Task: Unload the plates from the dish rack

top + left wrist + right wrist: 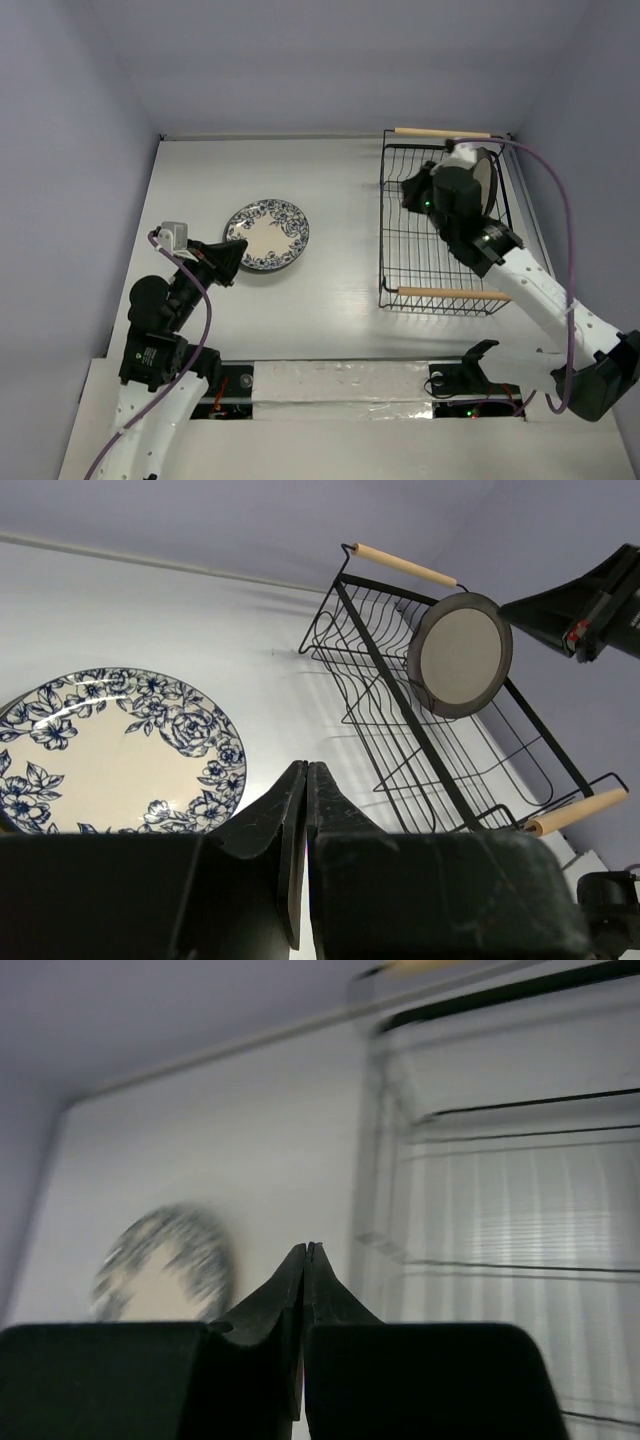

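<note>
A white plate with a dark blue floral rim (266,235) lies flat on the table, left of the dish rack (400,240). It also fills the left of the left wrist view (110,750) and shows blurred in the right wrist view (165,1265). One grey-brown plate (460,655) stands upright at the rack's far end, partly hidden behind the right arm from above (488,178). My left gripper (240,248) (306,767) is shut and empty beside the floral plate's near left edge. My right gripper (406,190) (307,1248) is shut and empty, over the rack's (500,1210) far left part.
The black wire rack (400,695) has wooden handles at its far (440,131) and near (452,294) ends. Grey walls close in the table on three sides. A taped strip (340,380) runs along the near edge between the arm bases.
</note>
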